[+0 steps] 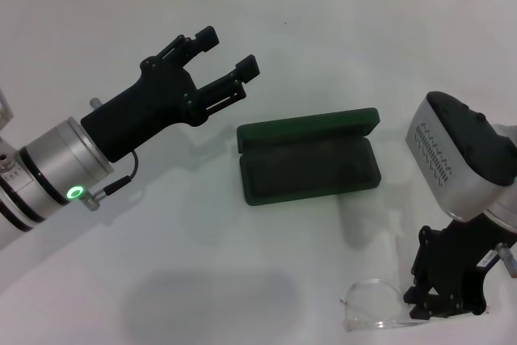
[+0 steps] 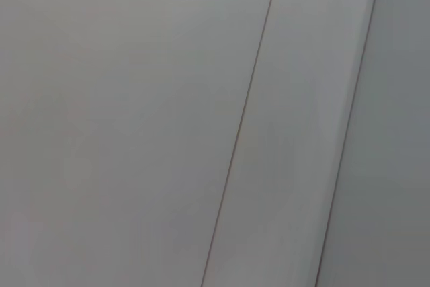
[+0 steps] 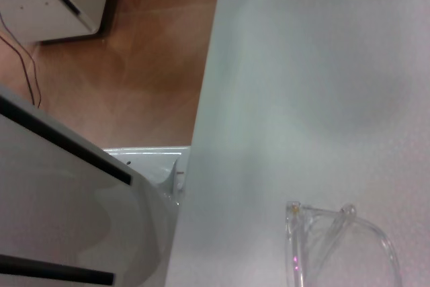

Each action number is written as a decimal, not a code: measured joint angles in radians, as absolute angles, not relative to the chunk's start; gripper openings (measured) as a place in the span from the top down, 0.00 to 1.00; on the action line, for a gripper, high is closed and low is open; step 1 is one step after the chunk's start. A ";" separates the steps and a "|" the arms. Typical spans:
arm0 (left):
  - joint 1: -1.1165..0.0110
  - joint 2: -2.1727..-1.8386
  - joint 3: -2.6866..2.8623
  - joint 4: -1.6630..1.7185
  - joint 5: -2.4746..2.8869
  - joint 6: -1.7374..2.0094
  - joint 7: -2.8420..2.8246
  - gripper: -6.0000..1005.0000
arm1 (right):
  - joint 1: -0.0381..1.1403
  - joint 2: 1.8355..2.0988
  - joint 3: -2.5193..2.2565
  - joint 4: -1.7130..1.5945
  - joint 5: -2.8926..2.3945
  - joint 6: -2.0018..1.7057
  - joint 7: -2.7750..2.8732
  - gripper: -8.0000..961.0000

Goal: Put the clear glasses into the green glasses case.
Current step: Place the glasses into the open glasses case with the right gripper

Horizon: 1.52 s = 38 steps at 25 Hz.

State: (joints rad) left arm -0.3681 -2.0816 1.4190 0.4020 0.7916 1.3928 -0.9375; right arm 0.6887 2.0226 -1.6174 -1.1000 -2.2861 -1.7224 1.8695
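Hovering at the clear glasses, right gripper, fingers closing, risks slipping on plastic; left gripper spread, ten o'clock of green glasses case.

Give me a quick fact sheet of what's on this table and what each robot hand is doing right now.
surface: white table
green glasses case: open and empty, lid tilted back, near the table's middle
clear glasses: flat on the table near its front edge, outside the case
left gripper: open, raised over the table left of the case, holding nothing
right gripper: low at the glasses' middle; fingers closing
task state: glasses not yet in the case
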 joint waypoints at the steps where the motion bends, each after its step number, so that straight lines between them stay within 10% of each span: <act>1: -0.368 -2.082 1.419 0.402 0.792 1.393 -0.937 0.11 | 0.689 2.022 -1.621 -1.100 -2.286 -1.723 1.869 0.85; 38: -0.357 -2.077 1.413 0.404 0.792 1.431 -0.937 0.11 | 0.651 2.019 -1.323 -1.132 -2.241 -1.718 1.855 0.94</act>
